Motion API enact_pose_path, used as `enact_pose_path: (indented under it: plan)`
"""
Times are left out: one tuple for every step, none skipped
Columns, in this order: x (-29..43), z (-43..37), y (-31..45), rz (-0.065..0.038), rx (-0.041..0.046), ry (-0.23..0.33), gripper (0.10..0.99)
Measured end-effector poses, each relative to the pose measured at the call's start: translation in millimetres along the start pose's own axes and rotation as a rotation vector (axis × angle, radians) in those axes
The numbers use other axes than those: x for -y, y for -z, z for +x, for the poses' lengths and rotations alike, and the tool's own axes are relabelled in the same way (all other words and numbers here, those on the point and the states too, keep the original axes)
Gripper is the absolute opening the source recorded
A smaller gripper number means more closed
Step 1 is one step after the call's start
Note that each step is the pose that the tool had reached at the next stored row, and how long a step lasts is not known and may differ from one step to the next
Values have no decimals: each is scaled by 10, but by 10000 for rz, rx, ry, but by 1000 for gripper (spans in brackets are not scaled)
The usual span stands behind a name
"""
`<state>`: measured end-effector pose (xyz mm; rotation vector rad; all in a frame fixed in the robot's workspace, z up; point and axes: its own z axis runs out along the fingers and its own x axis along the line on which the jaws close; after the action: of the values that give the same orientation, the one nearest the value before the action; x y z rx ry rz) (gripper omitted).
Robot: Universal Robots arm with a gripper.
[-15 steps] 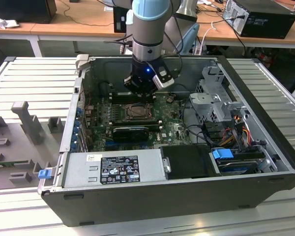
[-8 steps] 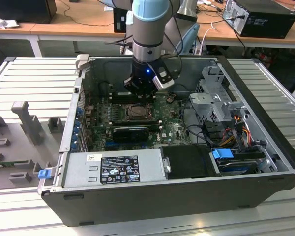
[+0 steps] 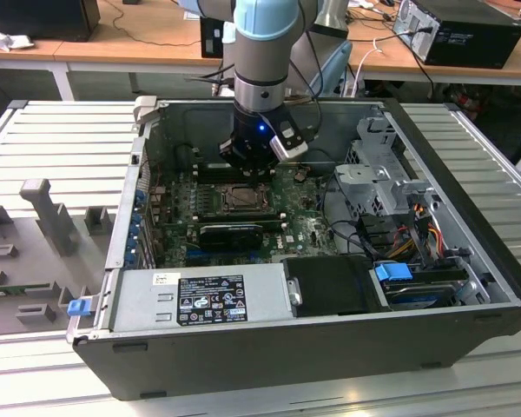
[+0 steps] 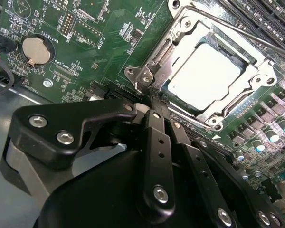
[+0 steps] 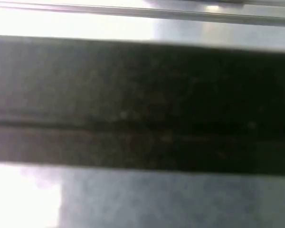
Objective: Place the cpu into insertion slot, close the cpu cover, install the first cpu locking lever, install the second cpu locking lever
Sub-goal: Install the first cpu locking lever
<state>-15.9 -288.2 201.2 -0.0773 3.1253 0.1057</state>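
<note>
Open computer case on slatted bench | cpu seated in insertion slot | cpu cover closed over it | gripper jaws together, empty, tips at cover's corner | locking levers: state unclear

Matt silver metal cpu; shiny metal cpu cover; matt black plastic gripper; glossy green board
</note>
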Motion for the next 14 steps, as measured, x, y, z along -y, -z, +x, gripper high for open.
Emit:
enact_pose_path:
  plan:
    - [0,-1,-1,-13,-4,2,106]
    - [-1,-1,4,-17,-3,2,106]
    - [-4,-2,46,-21,0,1,106]
    - [-8,-3,102,-17,-5,1,106]
    - [-10,-3,126,-17,-4,1,106]
    - [-10,-3,137,-18,-3,1,106]
    - [-6,-3,138,-18,-4,3,106]
    - [0,-3,138,-18,-4,2,106]
    - [4,-3,139,-18,-4,2,106]
    - [7,-3,139,-18,-3,1,106]
    - [11,-2,138,-19,-3,1,106]
    - [16,-2,139,-18,-3,1,106]
    - [19,-2,139,-18,-3,1,106]
    - [21,-2,140,-17,-4,1,106]
